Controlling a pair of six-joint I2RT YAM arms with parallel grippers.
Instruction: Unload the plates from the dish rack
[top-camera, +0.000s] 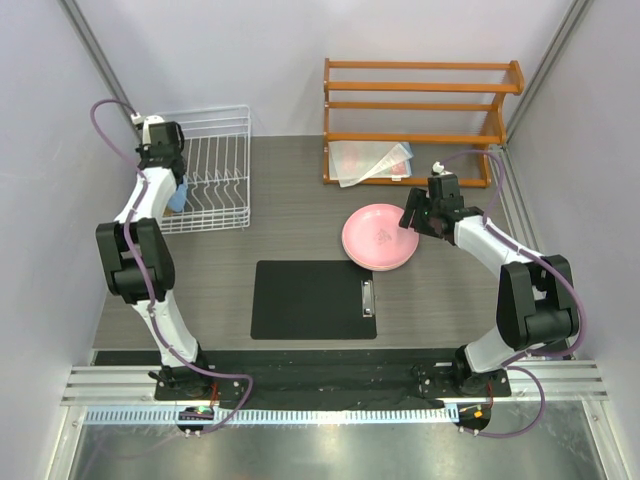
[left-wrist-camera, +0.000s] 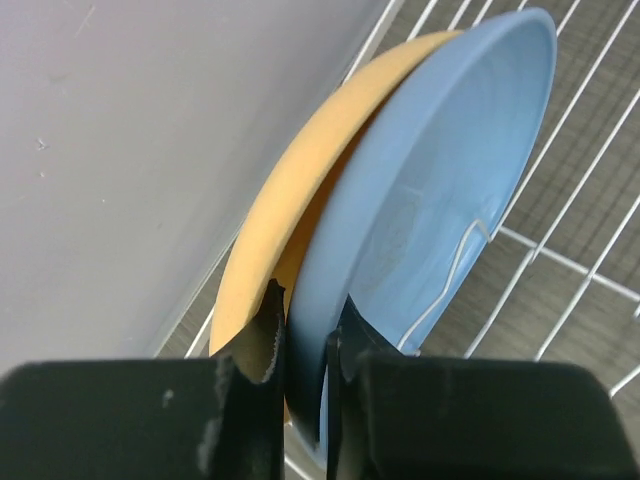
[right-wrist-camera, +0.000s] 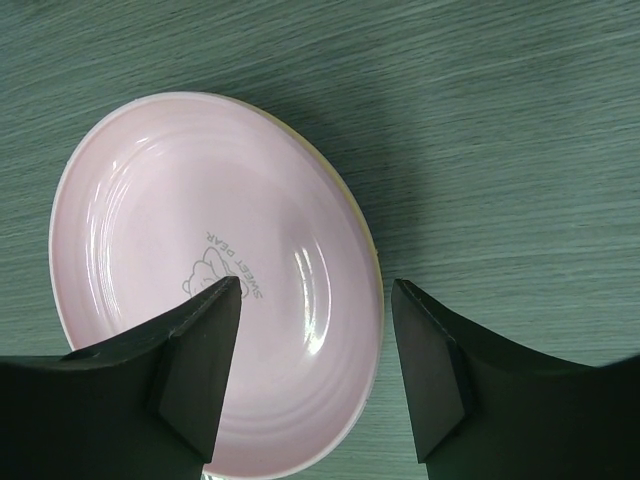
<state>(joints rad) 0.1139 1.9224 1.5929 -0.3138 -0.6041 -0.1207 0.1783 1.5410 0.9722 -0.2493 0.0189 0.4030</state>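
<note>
The white wire dish rack (top-camera: 215, 170) stands at the back left. My left gripper (top-camera: 172, 185) reaches into its left end and is shut on the rim of a light blue plate (left-wrist-camera: 440, 190) that stands on edge, with an orange-yellow plate (left-wrist-camera: 290, 200) right behind it against the wall side. The blue plate also shows beside the arm in the top view (top-camera: 178, 195). A pink plate (top-camera: 380, 236) lies flat on the table at centre right, on top of another plate whose yellowish rim just shows. My right gripper (right-wrist-camera: 315, 345) hangs open above the pink plate's (right-wrist-camera: 200, 250) right rim, holding nothing.
A flat black clipboard (top-camera: 312, 299) lies at the table's middle front. An orange wooden three-tier shelf (top-camera: 420, 110) stands at the back right with a clear folder (top-camera: 368, 160) under it. White walls close in on both sides.
</note>
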